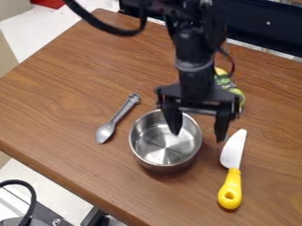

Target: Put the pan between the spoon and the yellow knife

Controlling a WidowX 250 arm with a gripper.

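Gripper (198, 136) is wide, nothing held. Camera view: it hangs down over the knife-side part of the pan (165, 143), one finger (173, 119) over the pan's inside, the other (221, 126) out past the rim near the knife blade. Can't tell if either finger touches metal. Pan is upright on the table (70, 92), between the spoon (118, 118) and the yellow knife (233, 170), touching neither. Green-yellow thing (238, 93) sits behind, partly covered by the arm (194, 66).

Placement looks good as it is, so the likely need is just a clean lift straight up. Risks: if the gripper goes sideways before it clears the rim, the inner finger could catch the wall and drag or tip the pan. A drag toward the spoon could run into it; toward the knife, could shove the blade out and spoil the "between". Outer finger could also nudge the blade if the gripper drops or swings that way. Closing now might pinch the rim and tilt the pan, and a poor pinch on smooth metal could slip. Backing off low could knock the green-yellow thing.
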